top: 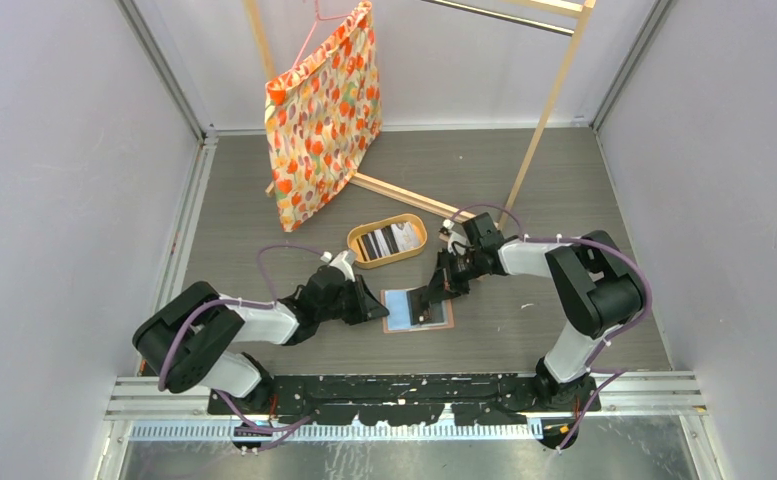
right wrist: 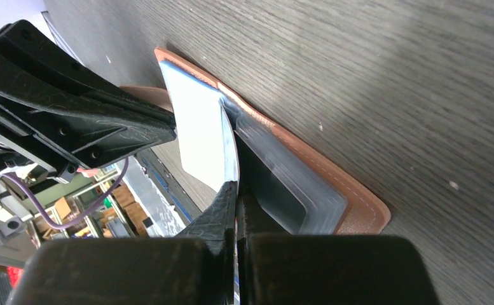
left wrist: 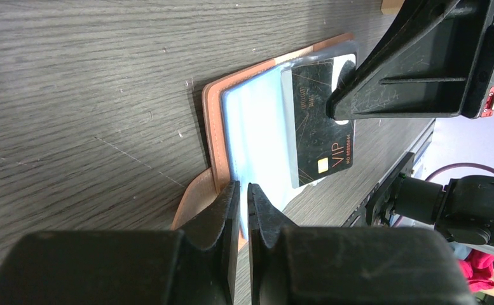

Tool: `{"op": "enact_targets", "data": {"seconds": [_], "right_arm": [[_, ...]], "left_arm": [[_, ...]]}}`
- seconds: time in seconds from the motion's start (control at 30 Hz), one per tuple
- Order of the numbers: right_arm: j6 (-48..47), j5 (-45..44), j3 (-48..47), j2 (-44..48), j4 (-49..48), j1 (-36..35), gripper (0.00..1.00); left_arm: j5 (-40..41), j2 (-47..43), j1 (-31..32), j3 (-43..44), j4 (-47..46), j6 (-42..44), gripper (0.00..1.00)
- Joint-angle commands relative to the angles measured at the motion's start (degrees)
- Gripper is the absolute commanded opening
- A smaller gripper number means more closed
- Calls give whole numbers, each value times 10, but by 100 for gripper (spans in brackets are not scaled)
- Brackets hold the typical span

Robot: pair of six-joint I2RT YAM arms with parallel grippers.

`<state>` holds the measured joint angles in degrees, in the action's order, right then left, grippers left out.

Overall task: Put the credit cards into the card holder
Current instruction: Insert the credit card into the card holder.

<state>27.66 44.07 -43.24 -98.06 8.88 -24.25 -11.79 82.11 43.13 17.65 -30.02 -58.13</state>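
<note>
The card holder (top: 404,318) lies open on the table, salmon-tan with light-blue pockets. My left gripper (top: 376,305) sits at its left edge, and in the left wrist view the left gripper (left wrist: 244,187) is shut on a thin light-blue pocket leaf of the holder (left wrist: 213,127). My right gripper (top: 429,305) is shut on a black credit card marked VIP (left wrist: 317,127) and holds it against the pockets. In the right wrist view the right gripper (right wrist: 238,185) pinches that card edge-on (right wrist: 230,143) over the holder (right wrist: 358,206). More cards (top: 389,240) lie in the oval wooden tray (top: 359,250).
A wooden rack (top: 544,110) stands at the back, with an orange-patterned fabric bag (top: 324,110) hanging from it. Its base bar (top: 404,197) runs just behind the tray. White walls close in the table on the left, right and back.
</note>
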Motion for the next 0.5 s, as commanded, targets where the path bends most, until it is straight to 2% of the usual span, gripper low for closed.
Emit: {"op": "enact_targets", "data": {"seconds": [0.0,0.23,0.47], "right_arm": [[16,-50,17,3,-61,-8,1],[24,-47,12,-6,-66,-14,4],[14,-44,3,-9,-55,-23,7]], "left_arm": [[5,-15,3,-9,33,11,12],[9,-53,3,-12,40,12,14],[13,-170,3,-8,109,23,26]]}}
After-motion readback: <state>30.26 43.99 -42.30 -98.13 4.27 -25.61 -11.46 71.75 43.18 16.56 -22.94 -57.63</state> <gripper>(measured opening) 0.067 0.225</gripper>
